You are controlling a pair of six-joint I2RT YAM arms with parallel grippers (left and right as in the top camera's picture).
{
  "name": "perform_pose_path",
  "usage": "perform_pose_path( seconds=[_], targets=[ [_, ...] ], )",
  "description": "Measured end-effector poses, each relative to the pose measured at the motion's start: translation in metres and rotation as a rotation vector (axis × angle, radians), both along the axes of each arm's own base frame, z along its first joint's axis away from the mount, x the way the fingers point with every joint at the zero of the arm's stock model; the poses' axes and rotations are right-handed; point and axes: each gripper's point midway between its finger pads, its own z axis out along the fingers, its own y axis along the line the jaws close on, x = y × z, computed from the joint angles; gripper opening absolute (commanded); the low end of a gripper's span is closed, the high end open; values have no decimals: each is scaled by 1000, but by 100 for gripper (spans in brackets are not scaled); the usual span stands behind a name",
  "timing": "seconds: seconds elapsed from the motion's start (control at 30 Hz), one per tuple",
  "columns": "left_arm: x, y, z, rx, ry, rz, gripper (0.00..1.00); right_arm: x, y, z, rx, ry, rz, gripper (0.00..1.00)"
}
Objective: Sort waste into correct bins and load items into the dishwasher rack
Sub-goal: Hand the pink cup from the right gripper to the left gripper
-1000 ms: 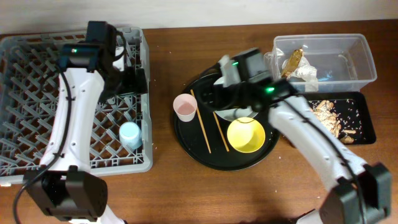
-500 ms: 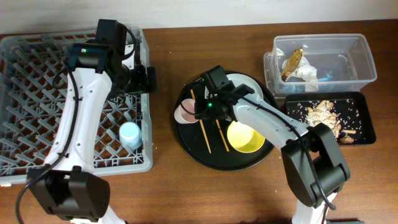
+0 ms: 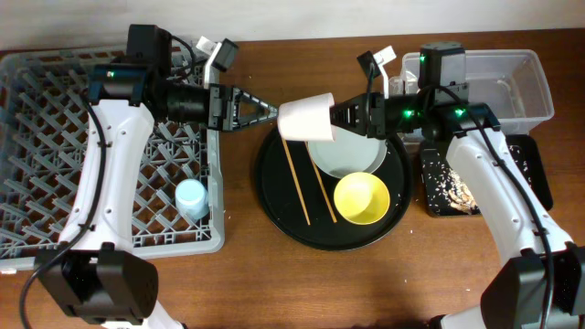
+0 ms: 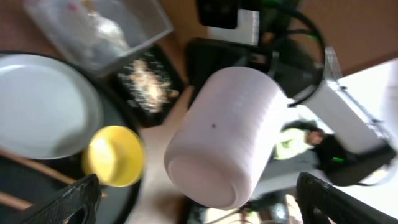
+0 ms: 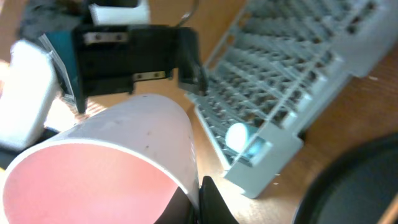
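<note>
Moved since a second ago: pink cup [image 3: 306,117], off the left side of the round black tray [image 3: 274,206] and now in the air above that tray's upper-left edge, lying on its side, mouth toward the right arm. Right pincer [image 3: 334,116]: clamped on the cup's rim, one finger inside the mouth, seemingly to leave the base and wall free. Left pincer [image 3: 267,110]: fingers wide apart, reached out from over the dishwasher rack [image 3: 55,183], pointed at the cup's base and just short of it; judged a handover, since the rack lies on the left arm's side. Cups, two: the pink one held, one blue cup [image 3: 190,196] already in the rack near its right wall. Yellow bowl [image 3: 361,197], one, and plate [image 3: 347,155], one, both on the round tray. Chopsticks [image 3: 297,183], two, lying apart on the same tray. Bins, two, at the desk's right: clear tub [image 3: 526,87], partly hidden by the right arm, and shallow black tray [image 3: 430,208] holding food leftovers [image 3: 452,187].
</note>
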Motion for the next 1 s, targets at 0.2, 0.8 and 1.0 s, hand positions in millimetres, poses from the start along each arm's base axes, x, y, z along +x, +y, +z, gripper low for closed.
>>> perform_pose_path(
  seconds=[0.2, 0.8, 1.0],
  targets=[
    [-19, -13, 30, -182, 35, -89, 99, -2, 2, 19, 61, -76, 55, 4],
    [-26, -30, 15, -94, 28, -117, 80, 9, 53, 24, 7, -88, -29, 4],
    [-26, -31, 11, -77, 33, -115, 80, 7, 47, 14, -15, -30, -32, 4]
  ],
)
